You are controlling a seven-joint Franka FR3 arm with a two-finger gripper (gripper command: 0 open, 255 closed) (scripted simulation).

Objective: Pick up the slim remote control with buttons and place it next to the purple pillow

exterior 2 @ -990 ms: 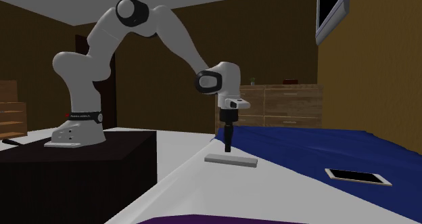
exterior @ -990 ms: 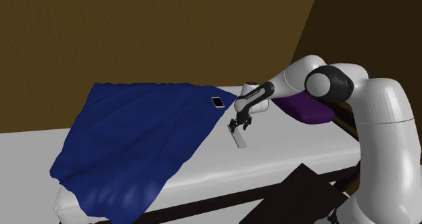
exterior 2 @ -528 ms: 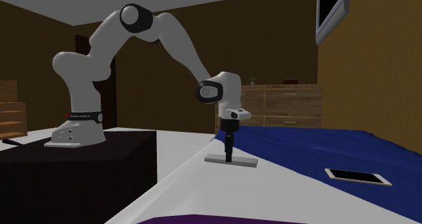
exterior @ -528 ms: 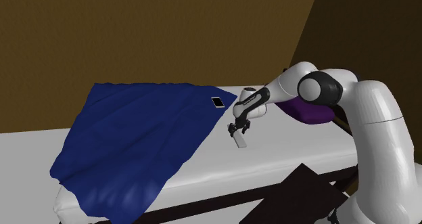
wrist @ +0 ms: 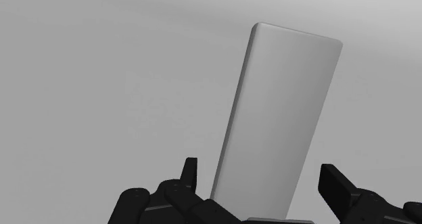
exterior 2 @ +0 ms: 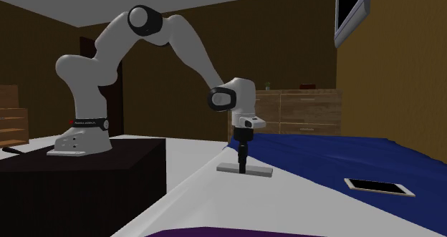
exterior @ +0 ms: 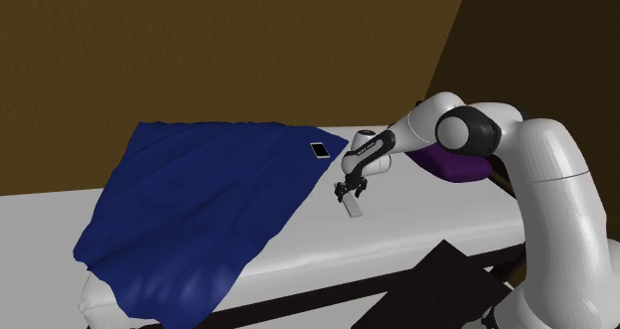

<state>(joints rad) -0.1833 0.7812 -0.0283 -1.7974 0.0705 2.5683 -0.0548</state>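
The slim remote [exterior: 353,207] is a plain grey bar lying flat on the white bed [exterior: 417,223], just off the blue blanket's edge. In the second exterior view the remote [exterior 2: 251,169] lies under the hand. My gripper [exterior: 347,192] points straight down at it, fingertips at the remote's level [exterior 2: 242,167]. Seen from the wrist, the remote [wrist: 280,114] runs between the two black fingers [wrist: 335,182], which stand apart on either side without clasping it; my gripper [wrist: 260,175] is open. The purple pillow [exterior: 452,164] lies behind the forearm, toward the shoulder view's right.
A blue blanket [exterior: 209,198] covers the bed's left half in the shoulder view. A small flat phone-like slab [exterior: 320,150] lies on its far corner [exterior 2: 379,187]. The black stand [exterior 2: 86,164] holds the arm's base. A wooden dresser [exterior 2: 301,110] stands by the far wall.
The hand came down onto the remote during the first half second, its fingers dropping to either side of it. Since then it has hardly moved. The fingers stayed open.
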